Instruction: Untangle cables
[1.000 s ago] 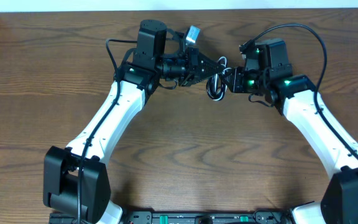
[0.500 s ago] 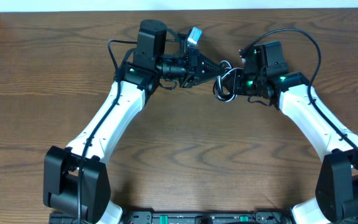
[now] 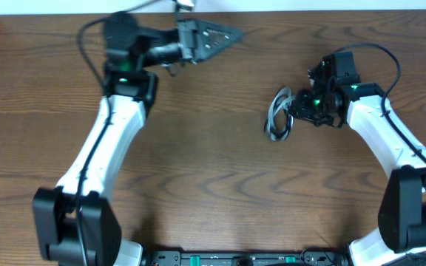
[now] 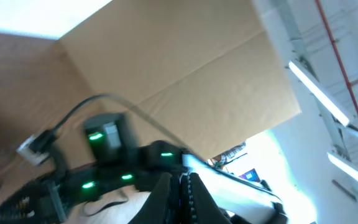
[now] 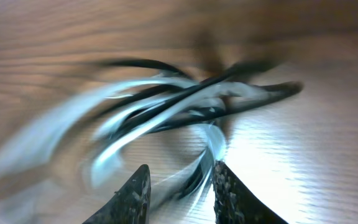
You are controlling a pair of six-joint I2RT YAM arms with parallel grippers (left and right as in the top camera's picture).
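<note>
— Entry: where are the cables (image 3: 276, 118)?
— Thin white and black cords in one loose oval bundle, right of centre on the wood-grain bench (image 3: 198, 162); blurred in my right wrist view.
— Hands?
— My right hand (image 3: 296, 111) pinches strands of the bundle between ribbed black fingers (image 5: 135, 193); my left hand (image 3: 224, 35) is rising high above the bench, well apart; fingers drawn to a point, holding nothing.

Desk and room: wood grain, bright ceiling light.
A brown wood-grain desk (image 3: 213, 185) is recorded, with glare noted in the right wrist view. A cardboard panel (image 4: 185, 56) is seen beyond it, below strip lights (image 4: 316, 93) and a thin red line (image 4: 340, 62).
</note>
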